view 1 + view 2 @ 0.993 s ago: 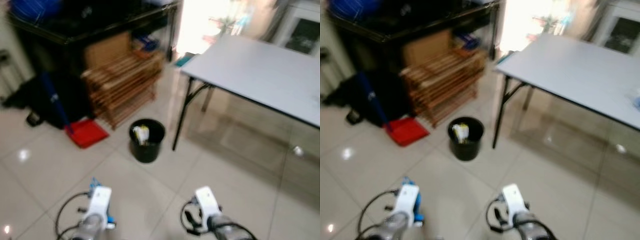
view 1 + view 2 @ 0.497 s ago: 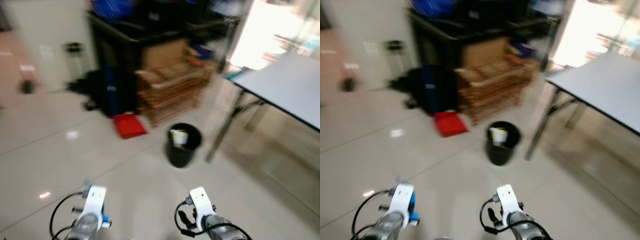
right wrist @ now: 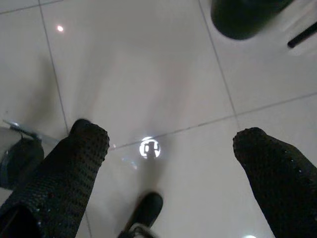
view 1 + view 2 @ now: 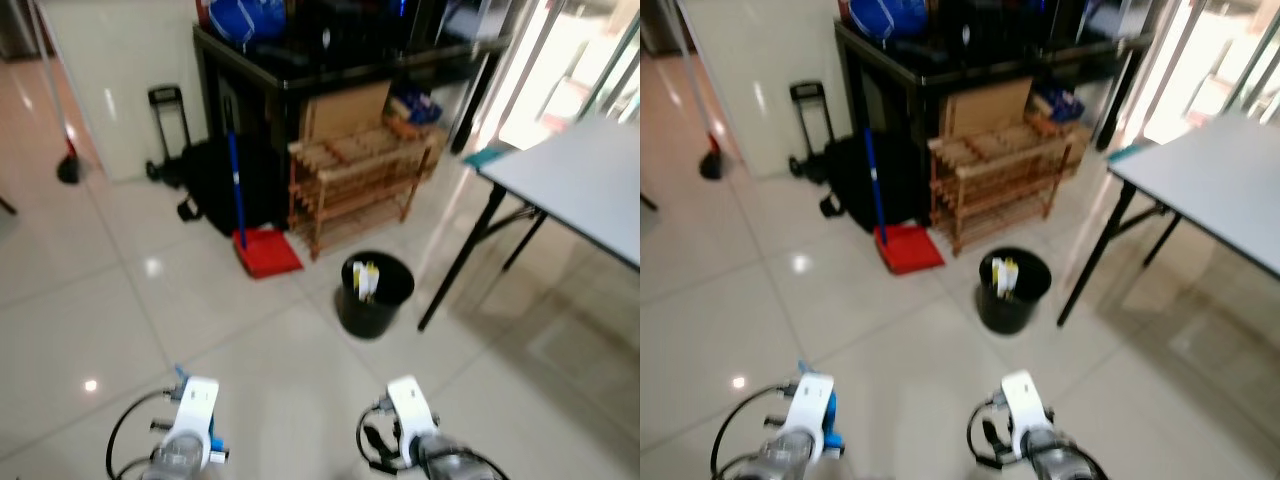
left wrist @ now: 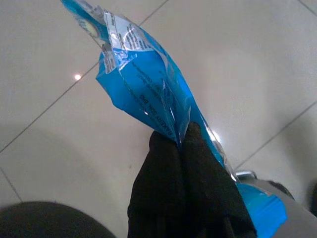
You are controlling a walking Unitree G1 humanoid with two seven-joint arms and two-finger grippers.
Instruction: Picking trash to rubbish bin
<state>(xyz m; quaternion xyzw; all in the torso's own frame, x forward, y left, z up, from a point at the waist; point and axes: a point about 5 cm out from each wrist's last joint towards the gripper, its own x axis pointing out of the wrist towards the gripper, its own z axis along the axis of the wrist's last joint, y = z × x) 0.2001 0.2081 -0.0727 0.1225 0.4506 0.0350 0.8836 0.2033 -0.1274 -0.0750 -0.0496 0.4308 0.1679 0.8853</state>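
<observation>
My left pincer (image 5: pixel 181 148) pinches a blue wrapper (image 5: pixel 143 84); right pincer (image 3: pixel 171 163) gapes wide. The bin (image 4: pixel 375 294) is well ahead. That corner pinch could slip while I'm walking.

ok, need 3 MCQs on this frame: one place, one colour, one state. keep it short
1. Where does the black bin stand?
A. on the grey table
B. on the floor beside the table's leg
C. inside the wooden rack

2. What colour is the dustpan?
A. red
B. green
C. white

3. What state is the left tool in?
A. open, holding nothing
B. shut on the blue wrapper
C. open around the bin's rim

Answers: 1 B, the bin sits on the tiles next to the table leg. 2 A, the dustpan is red, by the wooden rack. 3 B, the wrist view has its fingers pinched on the blue wrapper.
</observation>
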